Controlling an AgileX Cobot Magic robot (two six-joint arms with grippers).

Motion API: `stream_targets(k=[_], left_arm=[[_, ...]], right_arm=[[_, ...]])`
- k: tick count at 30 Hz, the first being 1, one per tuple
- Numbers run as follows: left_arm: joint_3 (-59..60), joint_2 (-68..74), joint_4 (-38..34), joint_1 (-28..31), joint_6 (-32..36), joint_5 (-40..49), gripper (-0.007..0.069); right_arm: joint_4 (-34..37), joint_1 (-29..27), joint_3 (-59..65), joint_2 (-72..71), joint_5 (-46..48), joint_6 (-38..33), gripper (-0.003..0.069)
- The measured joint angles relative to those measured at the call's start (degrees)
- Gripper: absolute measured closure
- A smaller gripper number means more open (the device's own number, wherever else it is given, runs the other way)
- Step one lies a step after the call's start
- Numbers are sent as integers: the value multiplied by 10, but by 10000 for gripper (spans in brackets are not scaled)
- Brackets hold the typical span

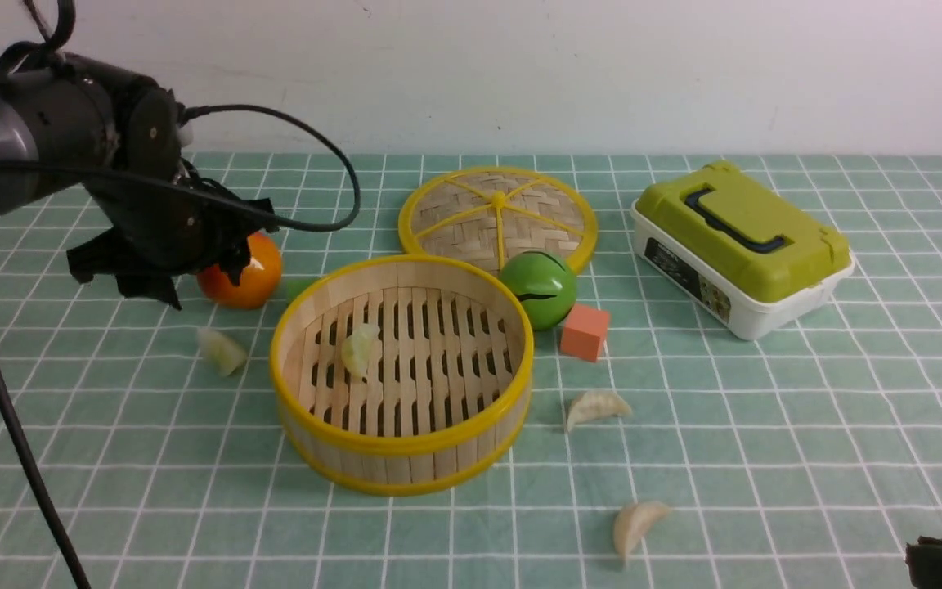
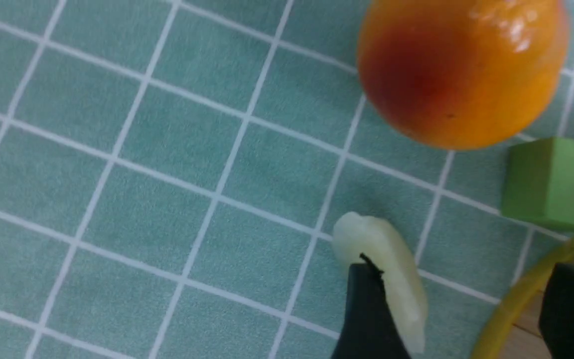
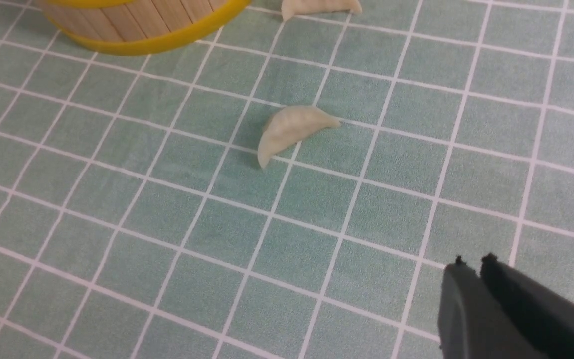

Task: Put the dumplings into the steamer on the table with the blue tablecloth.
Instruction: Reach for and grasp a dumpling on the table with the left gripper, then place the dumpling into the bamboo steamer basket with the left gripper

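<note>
A: Where did the steamer (image 1: 401, 458) stand?
B: Mid-desk (image 1: 765, 491), open to receive; one dumpling (image 1: 359, 349) already lay on its slats.
A: And the pincers?
B: The left pincer (image 2: 461, 279), spread apart, hung over the left dumpling (image 2: 391, 279), seemingly to take it. The right pincer (image 3: 474, 262), together and empty, sat near-right, facing the nearest dumpling (image 3: 294, 130).

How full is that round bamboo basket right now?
Nearly empty: the steamer holds one dumpling on its slatted floor; three other dumplings lie outside on the tablecloth.
</note>
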Motion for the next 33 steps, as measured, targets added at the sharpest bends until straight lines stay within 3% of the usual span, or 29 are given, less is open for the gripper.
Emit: stream_targets(k=[11, 14, 19, 33], left_arm=[[0, 70, -32, 9, -1, -25, 186], [0, 82, -37, 9, -1, -26, 232], [0, 87, -37, 9, -1, -28, 396], [0, 15, -43, 9, 19, -33, 393]], right_arm=[[1, 0, 0, 0, 0, 0, 606], [2, 0, 0, 0, 0, 0, 601], [2, 0, 0, 0, 0, 0, 597], [4, 0, 0, 0, 0, 0, 590]])
